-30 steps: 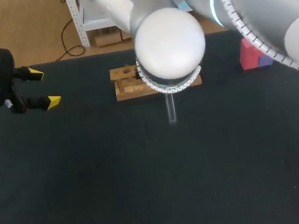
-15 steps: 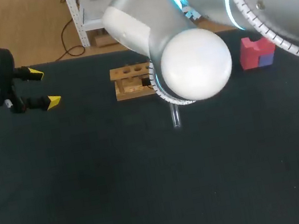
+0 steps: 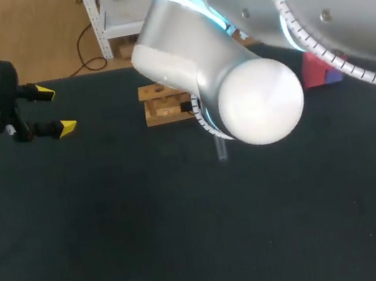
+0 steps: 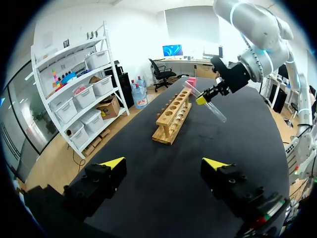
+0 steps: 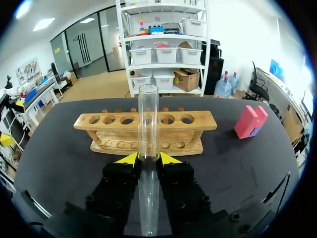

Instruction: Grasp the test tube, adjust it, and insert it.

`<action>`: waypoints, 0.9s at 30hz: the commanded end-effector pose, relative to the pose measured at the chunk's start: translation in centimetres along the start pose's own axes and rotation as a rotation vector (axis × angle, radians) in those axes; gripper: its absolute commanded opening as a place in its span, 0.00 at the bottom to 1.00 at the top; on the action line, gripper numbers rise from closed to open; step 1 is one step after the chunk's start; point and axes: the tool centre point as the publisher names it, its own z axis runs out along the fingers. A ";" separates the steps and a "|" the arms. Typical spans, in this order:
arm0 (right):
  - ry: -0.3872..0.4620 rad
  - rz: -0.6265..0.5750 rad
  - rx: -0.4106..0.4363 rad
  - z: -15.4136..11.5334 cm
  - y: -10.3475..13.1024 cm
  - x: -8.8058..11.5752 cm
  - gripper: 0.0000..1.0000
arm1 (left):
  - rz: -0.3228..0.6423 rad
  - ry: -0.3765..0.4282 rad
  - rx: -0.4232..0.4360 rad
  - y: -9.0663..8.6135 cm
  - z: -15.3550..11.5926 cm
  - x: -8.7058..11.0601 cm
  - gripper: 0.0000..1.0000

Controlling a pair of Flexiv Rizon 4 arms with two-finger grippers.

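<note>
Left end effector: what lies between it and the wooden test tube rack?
Only bare black table. The left wrist view shows it between the left end effector and the wooden rack.

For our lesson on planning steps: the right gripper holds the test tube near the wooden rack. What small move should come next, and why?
Probably the right gripper should turn the test tube nearer upright. It is shut on the tube, which the left wrist view shows tilted and beside the wooden rack, not over any hole.
</note>
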 end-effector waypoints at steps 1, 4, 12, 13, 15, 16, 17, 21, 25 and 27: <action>0.003 -0.003 0.014 0.8 0.4 0.1 0.00 | 0.003 -0.009 -0.004 -0.1 0.0 0.2 1.00; 0.010 0.002 0.016 1.1 0.4 0.1 0.00 | 0.003 -0.009 -0.004 -0.1 0.0 0.2 1.00; 0.040 -0.012 0.018 1.5 0.5 0.0 0.00 | 0.003 -0.009 -0.004 -0.1 0.0 0.2 1.00; 0.042 -0.013 0.020 1.6 0.5 0.0 0.00 | 0.003 -0.009 -0.004 -0.1 0.0 0.2 1.00; 0.044 -0.013 0.021 1.6 0.4 -0.1 0.00 | 0.003 -0.009 -0.004 -0.1 0.0 0.2 1.00; 0.046 -0.012 0.022 1.6 0.4 -0.1 0.00 | 0.003 -0.009 -0.004 -0.1 0.0 0.2 1.00; 0.048 -0.012 0.022 1.7 0.4 -0.1 0.00 | 0.003 -0.009 -0.004 -0.1 0.0 0.2 1.00; 0.060 -0.016 0.026 1.7 0.3 -0.1 0.00 | 0.003 -0.009 -0.004 -0.1 0.0 0.2 1.00; 0.076 -0.029 0.028 1.8 0.4 -0.1 0.00 | 0.003 -0.009 -0.004 -0.1 0.0 0.2 1.00; 0.086 -0.038 0.031 1.9 0.4 -0.1 0.00 | 0.003 -0.009 -0.004 -0.1 0.0 0.2 1.00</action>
